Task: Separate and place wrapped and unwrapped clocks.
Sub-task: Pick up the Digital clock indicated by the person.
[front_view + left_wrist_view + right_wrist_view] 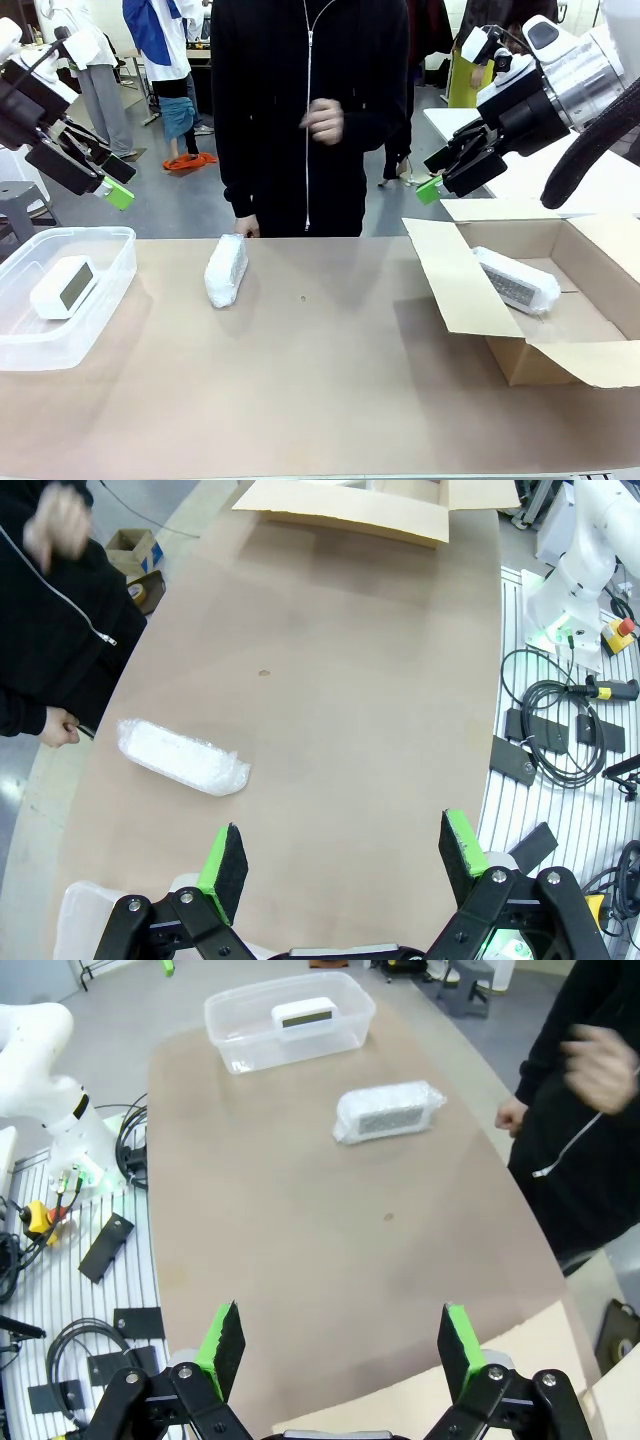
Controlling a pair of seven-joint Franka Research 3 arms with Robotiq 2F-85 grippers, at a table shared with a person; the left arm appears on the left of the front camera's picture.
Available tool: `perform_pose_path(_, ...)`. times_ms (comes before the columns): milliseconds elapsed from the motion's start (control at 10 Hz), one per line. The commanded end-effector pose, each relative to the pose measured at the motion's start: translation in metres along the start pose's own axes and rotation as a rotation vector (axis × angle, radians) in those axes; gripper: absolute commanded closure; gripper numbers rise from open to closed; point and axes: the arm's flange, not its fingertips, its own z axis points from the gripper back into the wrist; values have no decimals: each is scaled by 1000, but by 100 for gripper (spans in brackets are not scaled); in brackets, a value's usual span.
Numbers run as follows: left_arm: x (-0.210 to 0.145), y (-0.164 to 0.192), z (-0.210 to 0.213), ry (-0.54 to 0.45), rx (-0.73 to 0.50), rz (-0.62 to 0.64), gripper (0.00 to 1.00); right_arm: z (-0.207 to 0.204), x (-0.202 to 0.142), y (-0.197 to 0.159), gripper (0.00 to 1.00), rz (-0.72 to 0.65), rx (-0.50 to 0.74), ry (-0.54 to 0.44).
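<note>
Bare clock (63, 287) sits in the clear tub (70, 231) at 9 o'clock; 1 wrapped bundle (226, 270) lies at 11, a 2nd bundle (515, 281) inside the cardboard box (455, 275) at 3. Left gripper (345, 865) and right gripper (340, 1345) gape wide, empty.

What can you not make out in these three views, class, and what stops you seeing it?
1. Bare clock: front view, its screen reading is too small to read.
2. Cardboard box: front view, cut off by the right edge.
3. Person's raised hand: right wrist view, motion-blurred.
4. Plastic bin: left wrist view, cut off at the bottom edge, partly behind the left tool.
</note>
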Motion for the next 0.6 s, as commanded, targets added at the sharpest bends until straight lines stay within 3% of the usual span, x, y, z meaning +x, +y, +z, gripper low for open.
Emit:
perform_pose_path(0,2,0,2,-7,-9,9,0,0,1,1,0,-11,9,-13)
perform_pose_path(500,2,0,2,-7,-9,9,0,0,1,1,0,-11,9,-13)
